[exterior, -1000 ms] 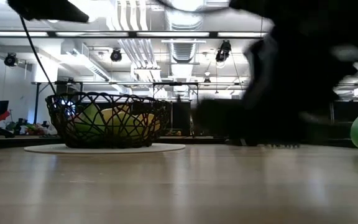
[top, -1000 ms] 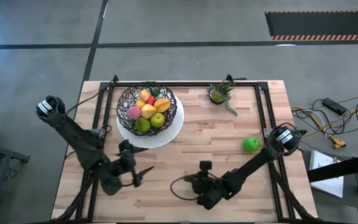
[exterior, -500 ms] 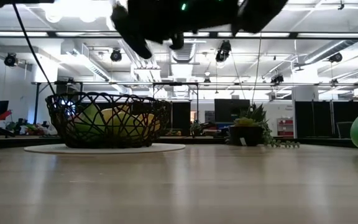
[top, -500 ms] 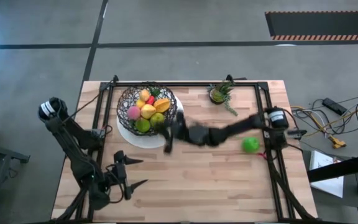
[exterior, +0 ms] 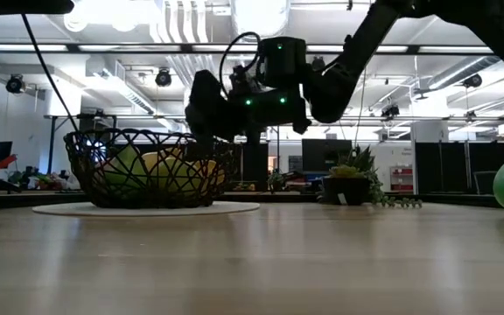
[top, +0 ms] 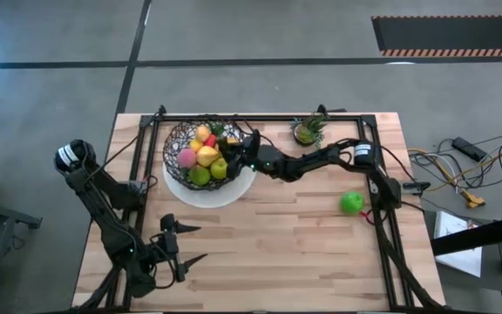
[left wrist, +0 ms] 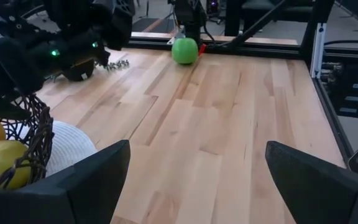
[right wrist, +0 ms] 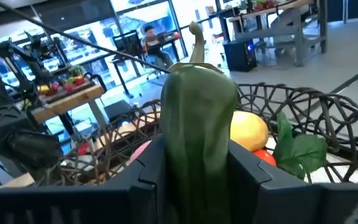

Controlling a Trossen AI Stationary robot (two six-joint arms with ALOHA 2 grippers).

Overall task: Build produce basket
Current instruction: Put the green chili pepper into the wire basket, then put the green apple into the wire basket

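Note:
The black wire basket point(top: 200, 150) stands on a white plate point(top: 225, 190) at the table's far left, with several toy fruits in it, among them a yellow lemon point(right wrist: 248, 133). My right gripper point(top: 239, 150) hangs over the basket's right rim point(exterior: 227, 156), shut on a dark green vegetable point(right wrist: 197, 118) with a curled stalk. A green apple point(top: 351, 203) lies on the table at the right; it also shows in the left wrist view point(left wrist: 184, 50). My left gripper point(top: 188, 244) is open and empty near the front left. My right gripper pinches the dark green vegetable's lower body point(right wrist: 194, 158) between its two fingers, one on each side. The vegetable's stalk end point(right wrist: 195, 37) sticks out past the fingertips. It is lifted clear, above the basket's rim.
A small potted plant point(top: 308, 131) stands at the far edge, right of the basket. A black frame point(top: 260, 119) runs along the table's edges. Bare wood point(left wrist: 229, 124) lies between my left gripper and the apple.
My right gripper has swung from the table's near edge up and toward the far left, and now hangs over the basket's right rim. My left gripper has drawn back a little toward the near left corner.

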